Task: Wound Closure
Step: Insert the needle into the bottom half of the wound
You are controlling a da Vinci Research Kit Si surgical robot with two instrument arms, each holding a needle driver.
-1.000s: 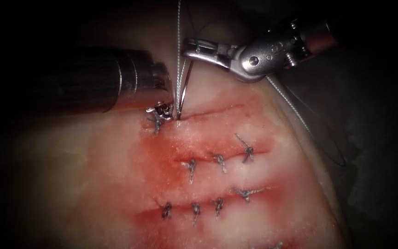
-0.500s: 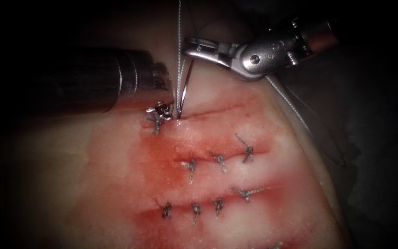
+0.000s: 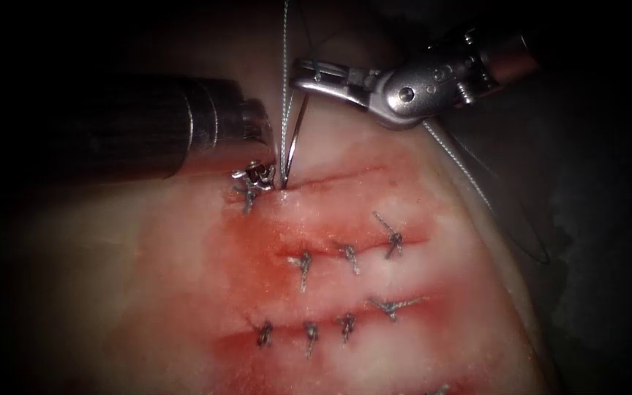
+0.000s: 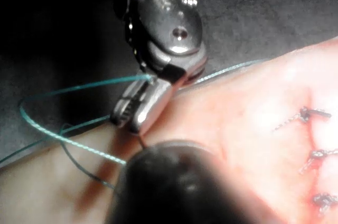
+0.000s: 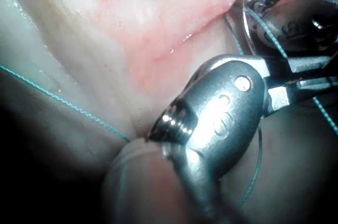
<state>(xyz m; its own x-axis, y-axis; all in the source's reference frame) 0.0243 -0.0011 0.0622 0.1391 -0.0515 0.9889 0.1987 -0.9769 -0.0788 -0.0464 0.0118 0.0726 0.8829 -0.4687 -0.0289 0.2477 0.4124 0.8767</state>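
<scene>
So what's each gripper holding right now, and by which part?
The right gripper holds the needle by its upper end, tip in the tissue. The left gripper: cannot tell.

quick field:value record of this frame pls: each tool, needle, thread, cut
right tool: jaws shut on the needle near its upper end
left tool: tip at the tissue by the needle's entry; what it holds cannot be told
needle: upright, lower end in the tissue at the top cut's left end
thread: runs up from the needle
top cut: open to the right of the needle
lower cuts: tied stitches
</scene>
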